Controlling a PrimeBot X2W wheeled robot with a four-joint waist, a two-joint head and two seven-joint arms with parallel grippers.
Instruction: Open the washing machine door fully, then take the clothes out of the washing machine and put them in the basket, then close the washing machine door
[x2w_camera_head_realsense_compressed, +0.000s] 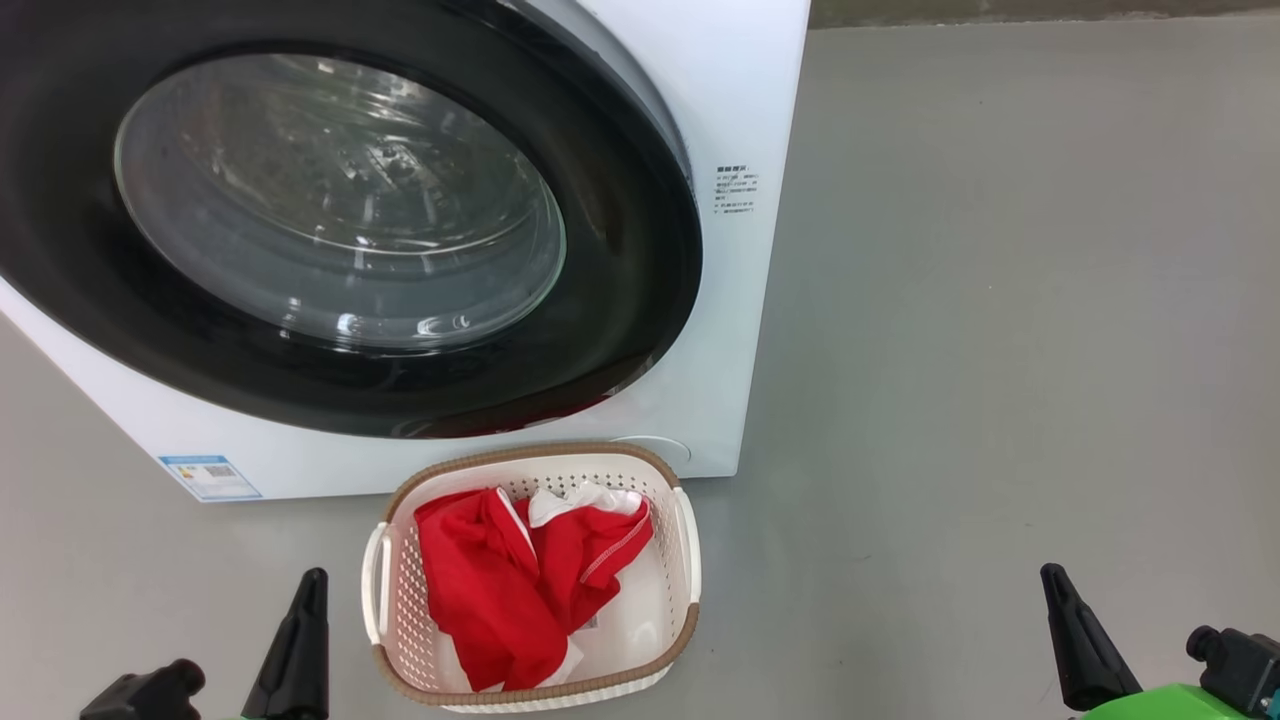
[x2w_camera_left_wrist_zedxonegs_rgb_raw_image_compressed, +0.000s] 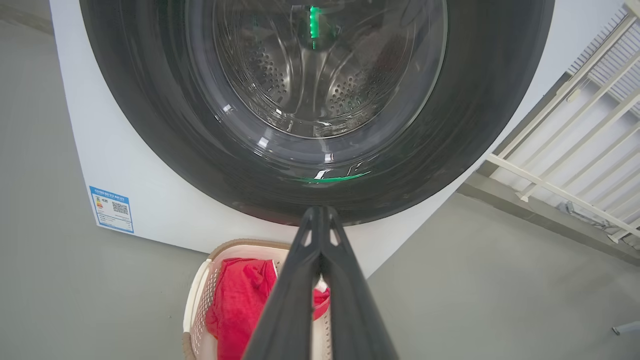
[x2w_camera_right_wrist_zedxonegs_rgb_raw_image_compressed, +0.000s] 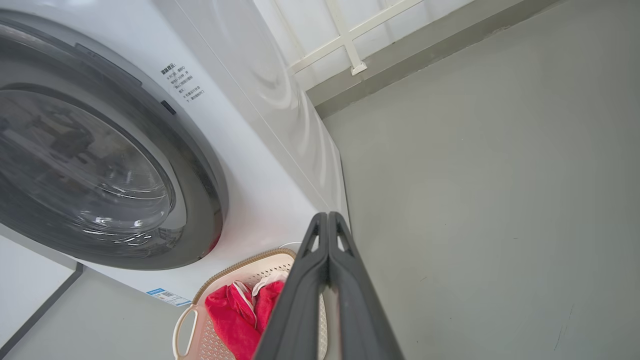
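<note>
Directly in front of the washing machine (x2w_camera_head_realsense_compressed: 745, 90), the basket (x2w_camera_head_realsense_compressed: 520, 456) stands on the grey floor (x2w_camera_head_realsense_compressed: 1000, 300), just below the round door (x2w_camera_head_realsense_compressed: 625, 300). The door lies flat against the machine's white front, closed, and its glass shows the steel drum behind it. The red and white clothes (x2w_camera_head_realsense_compressed: 490, 590) lie crumpled inside the basket, mostly toward its left side. The left gripper (x2w_camera_head_realsense_compressed: 312, 582) hangs low at the basket's left, apart from it, with its jaws pressed together and nothing between them. The right gripper (x2w_camera_head_realsense_compressed: 1052, 580) is well off to the right over bare floor, its jaws also closed tight and empty. A small blue label (x2w_camera_head_realsense_compressed: 210, 477) sits at the machine's lower left corner.
</note>
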